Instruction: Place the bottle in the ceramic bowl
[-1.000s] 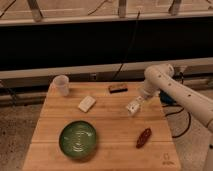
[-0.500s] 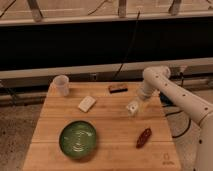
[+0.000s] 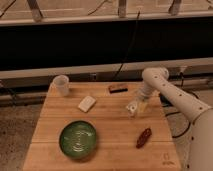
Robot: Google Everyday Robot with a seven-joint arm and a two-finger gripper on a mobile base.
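The bottle [image 3: 132,108], small and whitish, stands on the wooden table [image 3: 107,127] right of centre. My gripper [image 3: 139,103] hangs from the white arm [image 3: 165,90] directly at the bottle's upper right and seems to touch it. The ceramic bowl [image 3: 78,139], dark green with a shiny patterned inside, sits at the front left of the table, well apart from the bottle and the gripper.
A translucent white cup [image 3: 61,85] stands at the back left corner. A flat cream block [image 3: 86,103] lies left of centre. A dark flat item [image 3: 118,88] lies at the back edge. A reddish-brown object [image 3: 144,137] lies front right.
The arm has shifted slightly left and settled lower at the bottle. The bottle, the bowl and the other things have not moved.
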